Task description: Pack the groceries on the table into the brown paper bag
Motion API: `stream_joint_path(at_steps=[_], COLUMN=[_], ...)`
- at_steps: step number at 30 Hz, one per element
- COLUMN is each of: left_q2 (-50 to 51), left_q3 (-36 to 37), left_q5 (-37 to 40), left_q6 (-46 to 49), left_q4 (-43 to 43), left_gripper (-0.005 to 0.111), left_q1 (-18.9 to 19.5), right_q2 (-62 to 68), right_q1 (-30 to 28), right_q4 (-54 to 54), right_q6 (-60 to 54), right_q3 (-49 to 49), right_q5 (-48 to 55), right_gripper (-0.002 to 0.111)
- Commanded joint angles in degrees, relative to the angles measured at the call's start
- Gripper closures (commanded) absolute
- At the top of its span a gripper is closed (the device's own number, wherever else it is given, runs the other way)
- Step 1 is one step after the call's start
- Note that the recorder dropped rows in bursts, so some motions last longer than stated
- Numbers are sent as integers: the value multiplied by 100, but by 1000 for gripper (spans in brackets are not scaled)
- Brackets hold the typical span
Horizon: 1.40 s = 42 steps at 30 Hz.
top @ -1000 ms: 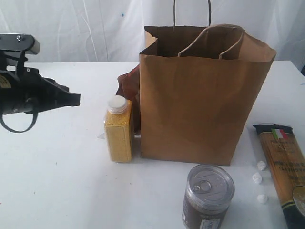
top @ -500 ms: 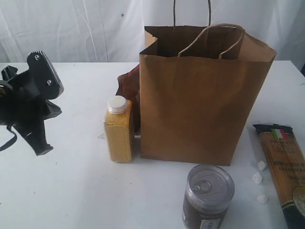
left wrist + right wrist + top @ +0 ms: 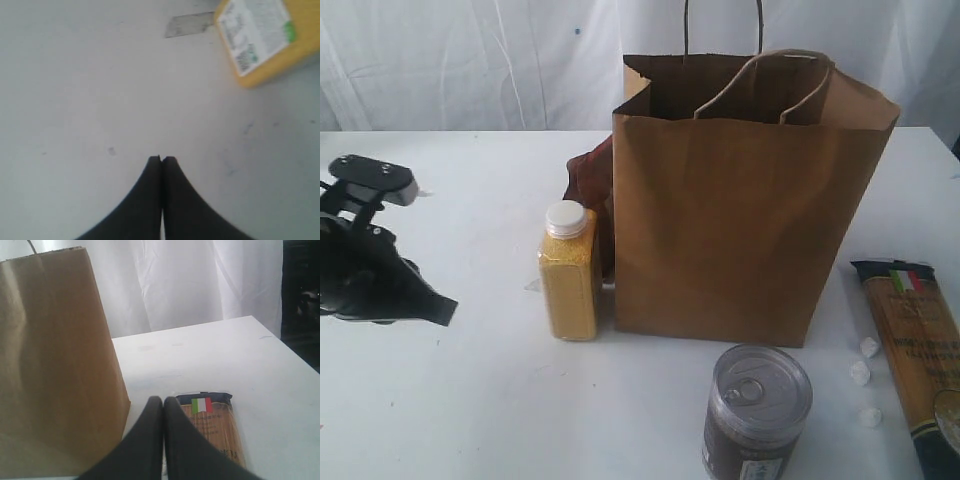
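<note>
The brown paper bag [image 3: 750,210] stands upright and open on the white table [image 3: 470,400]. The yellow-grain bottle [image 3: 568,272] with its white cap stands against the bag's left side. A brown pouch [image 3: 586,178] shows partly behind the bottle. In front of the bag stands the pull-tab can [image 3: 757,408]. The spaghetti packet [image 3: 920,350] lies at the right edge. My left gripper [image 3: 438,310] is shut and empty, low over the table left of the bottle [image 3: 262,37]. My right gripper [image 3: 163,399] is shut and empty, beside the bag [image 3: 55,365] and over the near end of the packet [image 3: 215,422].
Three small white bits [image 3: 860,373] lie between the can and the packet. A small clear scrap [image 3: 189,24] lies on the table by the bottle's base. White curtains hang behind the table. The right arm is out of the exterior view.
My left arm has turned and dropped: its shut fingers pointed right at mid-height, and now point down towards the table, further left and lower. The groceries and the bag have not moved.
</note>
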Motion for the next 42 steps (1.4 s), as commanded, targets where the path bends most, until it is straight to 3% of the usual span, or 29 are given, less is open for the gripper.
stream_joint_path(at_steps=[1, 4, 7, 10, 12, 14, 16, 18, 20, 26, 42], left_q2=[-61, -61, -51, -51, -40, -22, -22, -17, 10, 315, 841], left_q3=[-18, -18, -18, -18, -18, -18, -18, -18, -18, -41, -41], left_q5=[-577, -1651, -2435, -2681, -2681, -2514, -2458, -2719, -3045, -2792, -3517], left_q6=[-438, -1132, -1589, -1496, -918, -536, -217, -129, -316, -572, -565], left_q4=[-300, -300, -408, -435, -424, -424, -424, -424, -474, -558, -902], left_gripper=[107, 107, 107, 107, 107, 100, 76, 25, 2, 2, 2], left_q1=[-1048, -1620, -1847, -1861, -1861, -1861, -1861, -1861, -1861, -1861, -1861], right_q2=[-13, -13, -13, -13, -13, -13, -13, -13, -13, -13, -13], right_q1=[16, 16, 16, 16, 16, 16, 16, 16, 16, 16, 16], right_q4=[7, 7, 7, 7, 7, 7, 18, 18, 18, 18, 18], right_q6=[20, 20, 20, 20, 20, 143, 118, 118, 118, 118, 118], right_q3=[-13, -13, -13, -13, -13, -13, -13, -13, -13, -13, -13], right_q5=[-13, -13, -13, -13, -13, -13, -13, -13, -13, -13, -13], right_gripper=[108, 108, 108, 108, 108, 108, 108, 108, 108, 108, 108])
